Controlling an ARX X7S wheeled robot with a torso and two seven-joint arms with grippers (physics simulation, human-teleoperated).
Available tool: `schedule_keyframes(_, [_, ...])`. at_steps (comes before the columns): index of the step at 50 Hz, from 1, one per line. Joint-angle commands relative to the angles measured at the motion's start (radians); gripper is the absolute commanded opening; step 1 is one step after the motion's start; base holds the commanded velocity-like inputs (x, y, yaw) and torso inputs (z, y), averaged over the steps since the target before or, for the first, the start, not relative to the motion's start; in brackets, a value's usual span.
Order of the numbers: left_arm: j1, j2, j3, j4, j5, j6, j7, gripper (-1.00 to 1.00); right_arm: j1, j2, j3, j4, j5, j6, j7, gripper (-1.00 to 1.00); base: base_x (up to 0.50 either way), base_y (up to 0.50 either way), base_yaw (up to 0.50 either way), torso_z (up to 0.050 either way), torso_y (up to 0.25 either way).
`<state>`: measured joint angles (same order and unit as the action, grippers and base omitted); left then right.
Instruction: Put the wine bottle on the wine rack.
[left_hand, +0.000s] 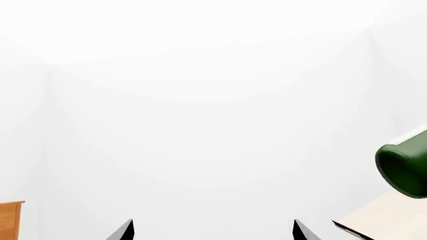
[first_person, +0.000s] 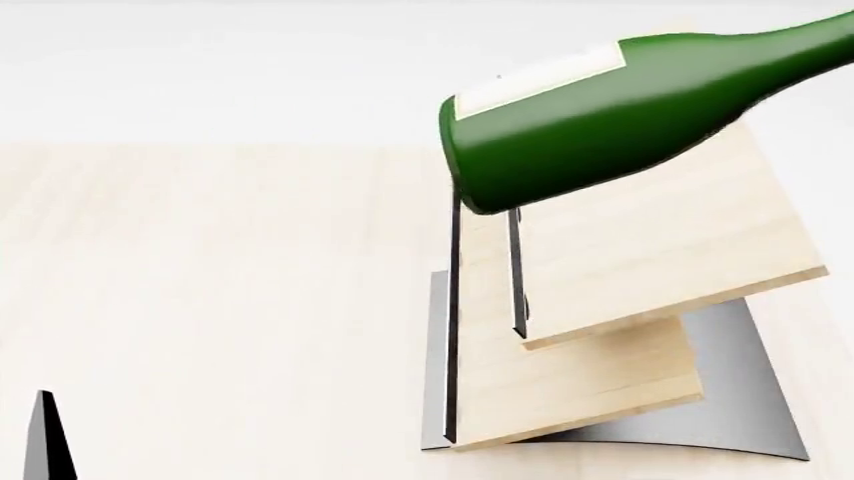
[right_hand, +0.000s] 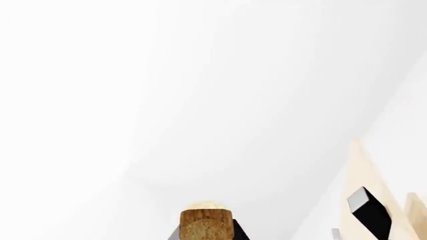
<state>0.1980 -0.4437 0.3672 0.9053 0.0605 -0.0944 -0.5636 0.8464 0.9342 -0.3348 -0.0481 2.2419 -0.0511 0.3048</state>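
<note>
Both fingertips of the left tool (left_hand: 213, 231) stand spread, holding nothing; the right tool's state cannot be told.

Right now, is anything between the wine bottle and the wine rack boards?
Nothing visible. The wine bottle lies tilted just over the top board of the wine rack, base end past its edge; no other object lies between them.
</note>
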Motion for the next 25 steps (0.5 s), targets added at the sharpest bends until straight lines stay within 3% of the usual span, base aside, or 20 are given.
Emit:
schedule_keyframes(1, [0.001,-0.002,0.003,0.001,0.002,0.0,-0.002,1.0,-0.024,0.008,0.028,0.029,-0.02,-0.005,-0.024,-1.0,0.0,0.0,0.0,0.0,0.0])
schedule_keyframes(25, [0.002,-0.005,0.007,-0.003,0.002,0.007,-0.008,1.0,-0.008,0.004,0.005,0.049,-0.049,0.014,-0.015,-1.0,0.0,0.0,0.0,0.0,0.001])
